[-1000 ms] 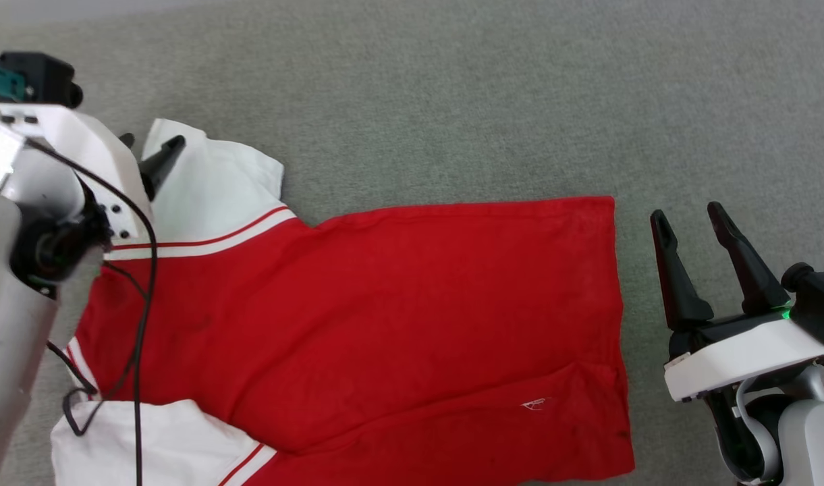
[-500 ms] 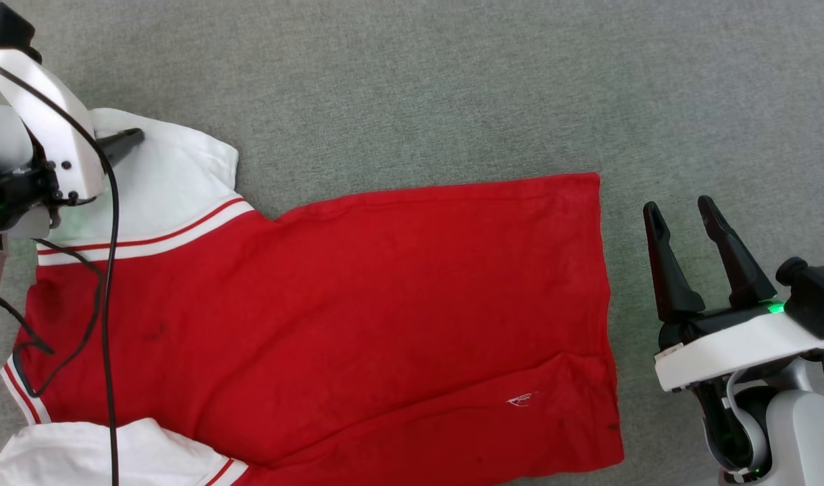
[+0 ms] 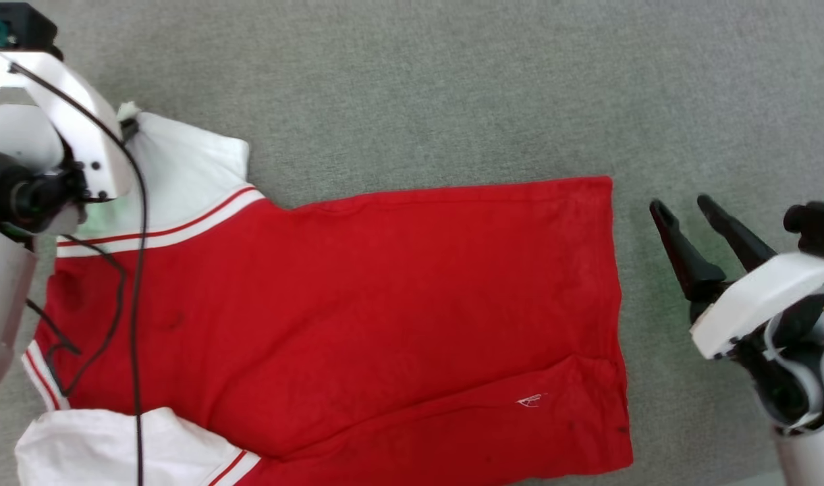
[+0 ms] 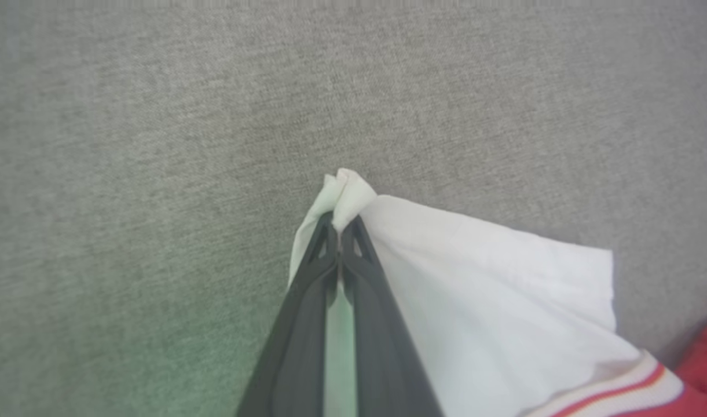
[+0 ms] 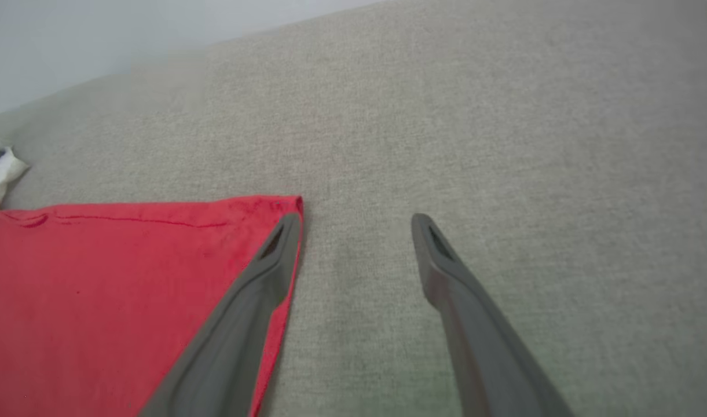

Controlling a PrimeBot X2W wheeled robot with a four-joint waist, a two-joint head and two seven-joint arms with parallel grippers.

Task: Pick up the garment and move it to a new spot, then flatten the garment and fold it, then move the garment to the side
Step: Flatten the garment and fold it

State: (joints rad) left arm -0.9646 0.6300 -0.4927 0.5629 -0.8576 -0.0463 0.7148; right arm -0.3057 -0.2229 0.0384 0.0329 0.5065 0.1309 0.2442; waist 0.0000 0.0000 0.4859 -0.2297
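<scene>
The garment (image 3: 358,310) lies flat on the grey surface, a red jersey with white short sleeves and red-white stripe trim, plain side up. My left gripper (image 4: 340,229) is shut on the far corner of the upper white sleeve (image 4: 475,289), pinching a small peak of cloth. In the head view that pinch sits at the far left beside the pale left arm (image 3: 54,135). My right gripper (image 3: 681,206) stands open just right of the hem's far corner, fingers (image 5: 272,260) apart with nothing between them; one finger overlaps the red edge (image 5: 127,278) in the right wrist view.
Grey fabric surface (image 3: 452,88) stretches beyond and to the right of the jersey. A black cable (image 3: 138,283) from the left arm hangs over the shoulder area. The second white sleeve (image 3: 115,449) lies at the lower left edge.
My left gripper has closed on the sleeve corner, raising a small peak of cloth. The right gripper has tilted and moved slightly right, staying open. The head camera shifted a little.
</scene>
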